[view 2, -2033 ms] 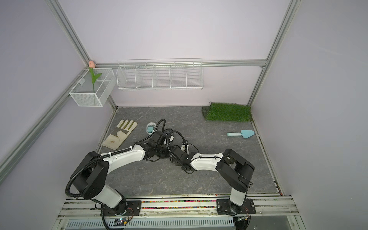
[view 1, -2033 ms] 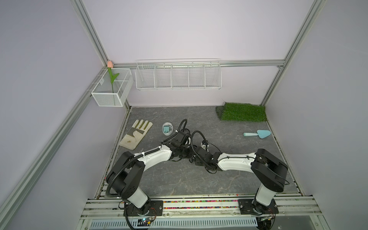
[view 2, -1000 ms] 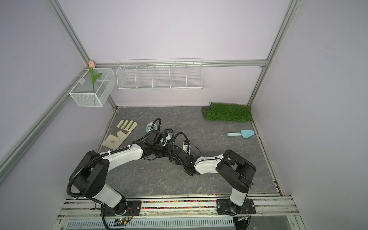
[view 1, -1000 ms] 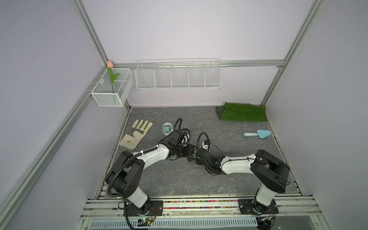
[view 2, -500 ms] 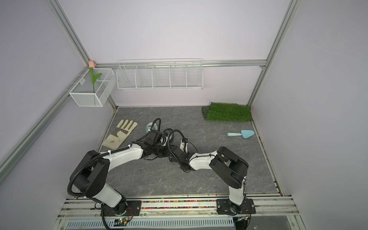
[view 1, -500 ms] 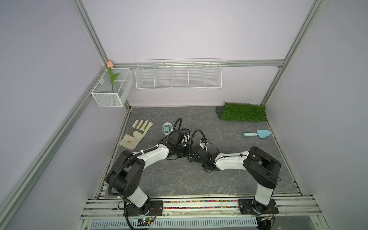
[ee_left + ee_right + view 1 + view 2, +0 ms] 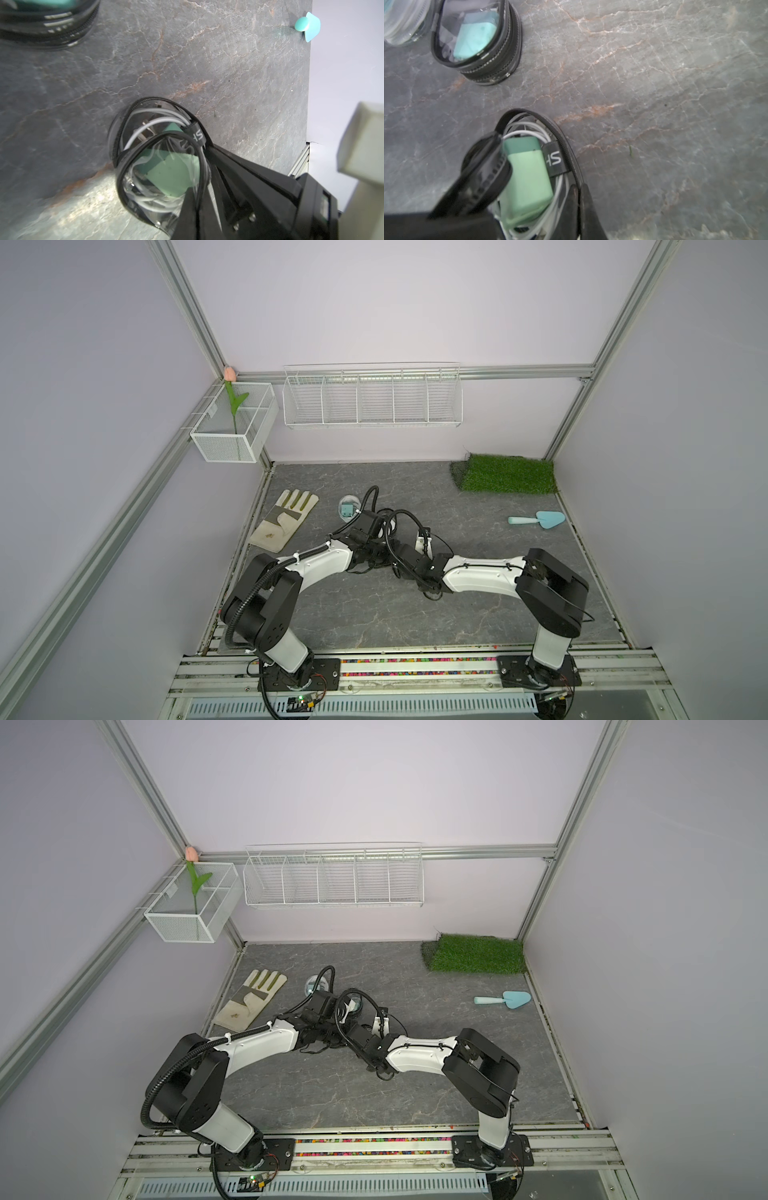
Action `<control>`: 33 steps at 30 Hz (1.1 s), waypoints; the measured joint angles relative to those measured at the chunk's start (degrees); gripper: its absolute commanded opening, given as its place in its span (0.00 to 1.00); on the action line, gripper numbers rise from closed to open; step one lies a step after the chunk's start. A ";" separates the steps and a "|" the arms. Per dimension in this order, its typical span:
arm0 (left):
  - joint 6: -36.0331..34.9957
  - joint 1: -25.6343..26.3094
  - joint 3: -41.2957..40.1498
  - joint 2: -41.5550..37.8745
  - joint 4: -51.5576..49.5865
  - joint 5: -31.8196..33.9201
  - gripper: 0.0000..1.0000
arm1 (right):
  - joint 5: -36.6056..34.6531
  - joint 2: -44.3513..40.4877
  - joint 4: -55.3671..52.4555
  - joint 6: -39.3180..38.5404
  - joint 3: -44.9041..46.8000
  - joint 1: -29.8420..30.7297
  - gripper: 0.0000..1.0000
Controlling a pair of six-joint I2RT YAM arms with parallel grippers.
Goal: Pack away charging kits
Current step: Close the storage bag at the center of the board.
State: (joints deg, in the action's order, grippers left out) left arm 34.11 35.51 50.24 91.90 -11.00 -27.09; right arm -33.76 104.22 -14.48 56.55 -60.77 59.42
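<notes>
A round black-rimmed case [image 7: 562, 149] lies open on the floor with a mint-green charger block [image 7: 527, 178] and a coiled white cable [image 7: 527, 126] inside. My right gripper [image 7: 578, 188] is shut on the case's rim. My left gripper [image 7: 196, 191] is shut on the black edge of its clear lid [image 7: 164, 178], which is lifted over the block [image 7: 172, 176]. In both top views the two wrists meet mid-floor [image 7: 384, 549] [image 7: 338, 1031] and hide this case. A second black-rimmed case [image 7: 492, 62] holds a teal block [image 7: 475, 39].
A clear round case [image 7: 348, 508] with a teal block stands behind the arms. A work glove [image 7: 284, 520] lies at the left and a light-blue trowel [image 7: 538, 518] at the right. A grass mat [image 7: 507, 472] fills the back right corner. A wire basket [image 7: 372, 396] hangs on the wall.
My right gripper has shut on the case's rim. The left gripper has stayed shut on the lid.
</notes>
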 measured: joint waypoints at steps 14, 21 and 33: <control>1.99 1.44 0.17 2.43 3.43 -3.85 0.00 | 4.87 -12.59 20.28 -2.12 19.15 0.46 0.06; 2.80 1.60 1.60 2.27 1.97 -2.69 0.00 | 2.99 -11.89 23.06 -4.33 19.76 2.38 0.06; 4.37 3.15 4.22 2.29 2.93 -3.43 0.69 | 1.51 -10.84 24.79 -6.43 19.08 3.63 0.06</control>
State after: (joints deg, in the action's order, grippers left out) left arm 38.48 38.65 54.46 94.19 -8.08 -30.52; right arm -32.25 93.38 10.31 50.13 -41.69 63.05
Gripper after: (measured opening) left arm 0.646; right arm 0.066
